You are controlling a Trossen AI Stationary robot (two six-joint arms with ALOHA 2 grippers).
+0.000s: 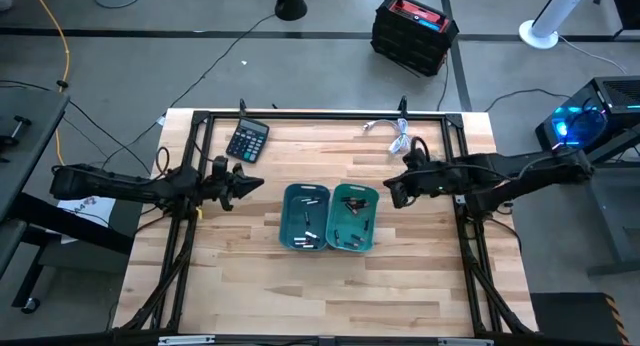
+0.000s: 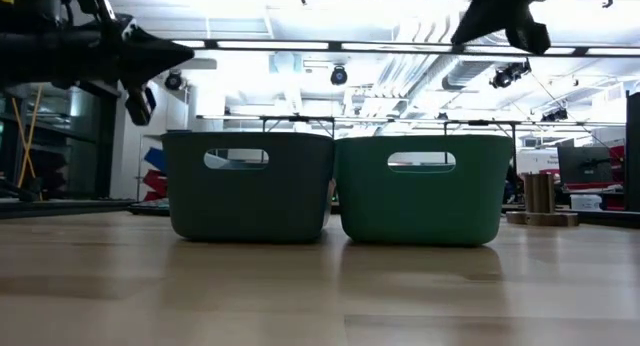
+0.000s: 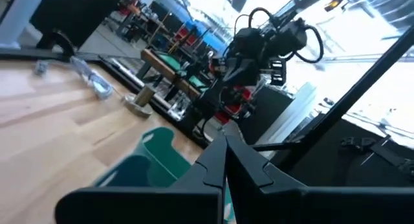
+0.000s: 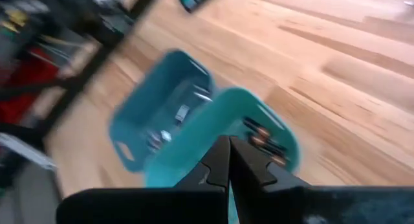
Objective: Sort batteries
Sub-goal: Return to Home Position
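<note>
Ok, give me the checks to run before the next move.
1. Left gripper shut, nothing held: ok.
2. Right gripper shut, nothing held: ok.
3. Both grippers beside the bins, not over them: ok.
4. Blue bin holds light batteries, green bin holds dark batteries: ok, as far as visible.
5. Stray battery on the table: none seen, ok.

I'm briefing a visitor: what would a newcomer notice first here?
Two bins stand side by side in the middle of the table: the blue bin holds light batteries, the green bin dark batteries. The left gripper and the right gripper hang shut on either side, raised.
</note>
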